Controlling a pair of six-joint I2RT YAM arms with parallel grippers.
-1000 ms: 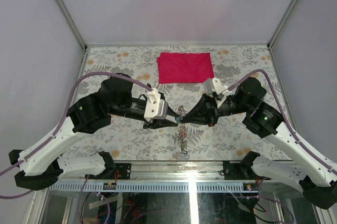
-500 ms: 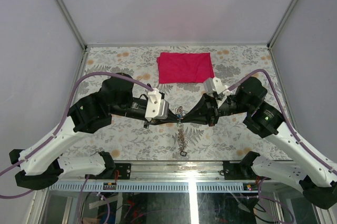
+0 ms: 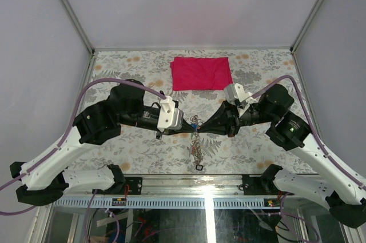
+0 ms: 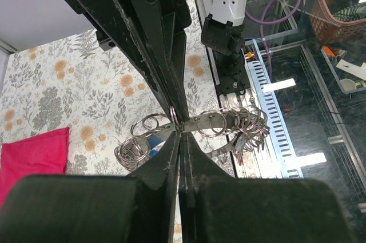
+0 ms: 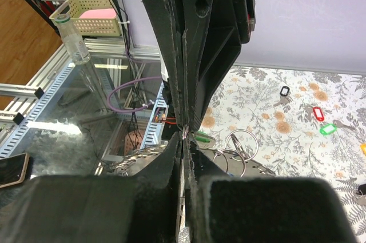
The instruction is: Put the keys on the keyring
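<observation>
Over the middle of the table my two grippers meet tip to tip. Between them hangs the keyring (image 3: 196,123), a grey metal band (image 4: 220,121) strung with small split rings. My left gripper (image 4: 180,133) is shut on the band, its tips pressed together. From the opposite side my right gripper (image 5: 184,135) is shut too, with a thin ring of the keyring (image 5: 252,168) pinched at its tips. A bunch of keys (image 4: 251,135) dangles from the band toward the near edge (image 3: 198,150). Loose keys lie on the table: a black tag (image 5: 284,90), a red tag (image 5: 318,113), a green tag (image 5: 327,130).
A folded red cloth (image 3: 201,73) lies at the back centre of the flowered table (image 3: 126,148). The metal rail (image 3: 206,181) of the near edge runs just below the hanging keys. Grey walls close in the left, right and back sides.
My left gripper's jaws have closed onto the keyring. The right gripper stayed shut, and its arm hardly moved.
</observation>
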